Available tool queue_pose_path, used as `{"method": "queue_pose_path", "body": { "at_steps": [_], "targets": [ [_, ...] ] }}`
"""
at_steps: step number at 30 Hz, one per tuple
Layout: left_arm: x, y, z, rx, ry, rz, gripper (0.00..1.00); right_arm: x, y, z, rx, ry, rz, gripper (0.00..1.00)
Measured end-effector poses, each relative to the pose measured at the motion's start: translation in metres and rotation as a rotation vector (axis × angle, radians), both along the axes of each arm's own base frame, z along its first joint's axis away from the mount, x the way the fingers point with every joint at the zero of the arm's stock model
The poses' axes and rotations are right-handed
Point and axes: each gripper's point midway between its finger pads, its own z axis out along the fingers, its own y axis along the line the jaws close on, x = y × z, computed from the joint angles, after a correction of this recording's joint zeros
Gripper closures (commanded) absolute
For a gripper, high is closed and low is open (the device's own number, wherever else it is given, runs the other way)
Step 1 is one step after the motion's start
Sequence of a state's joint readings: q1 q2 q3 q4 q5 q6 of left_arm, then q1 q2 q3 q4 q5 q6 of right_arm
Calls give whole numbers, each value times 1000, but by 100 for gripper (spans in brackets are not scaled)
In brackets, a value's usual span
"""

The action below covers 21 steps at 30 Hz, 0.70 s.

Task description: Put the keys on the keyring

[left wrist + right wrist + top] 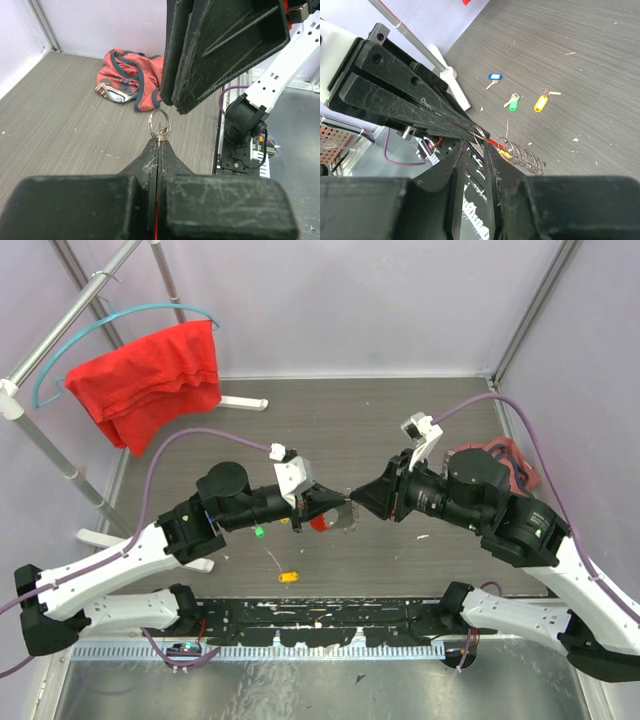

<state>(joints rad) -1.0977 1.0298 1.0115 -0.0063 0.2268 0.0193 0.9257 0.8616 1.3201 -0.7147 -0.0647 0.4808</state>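
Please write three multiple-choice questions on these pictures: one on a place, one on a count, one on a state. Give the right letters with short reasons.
1. In the right wrist view, the green-tagged key lies:
A. between the blue-tagged key and the yellow-tagged key
B. on a cloth
C. inside a gripper

2. Tagged keys lying loose on the table in that view:
A. one
B. three
C. six

3. The left gripper is:
A. wide open
B. shut on a small metal ring
C. shut on a cloth

Answers: 1 A, the three lie in a row. 2 B, blue, green, yellow. 3 B, its fingers meet and the ring sticks out at their tips.
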Motion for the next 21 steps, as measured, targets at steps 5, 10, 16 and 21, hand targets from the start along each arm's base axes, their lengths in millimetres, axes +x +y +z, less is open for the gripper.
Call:
{"method": "queue_pose_path", "body": {
  "at_steps": [5,10,16,21],
  "targets": [
    [-4,5,8,-18,-24,-9,100,-3,-7,6,0,-46,9,72],
    [-11,8,5,13,-57,-52,100,-11,-5,14,-30,-82,75,68],
    [-20,15,-7,112,-97,-112,100,-25,5,23,-60,-97,204,61],
    [-28,18,7,164,-153,-173,100,-31,12,4,-132,-36,276,58]
  ]
}}
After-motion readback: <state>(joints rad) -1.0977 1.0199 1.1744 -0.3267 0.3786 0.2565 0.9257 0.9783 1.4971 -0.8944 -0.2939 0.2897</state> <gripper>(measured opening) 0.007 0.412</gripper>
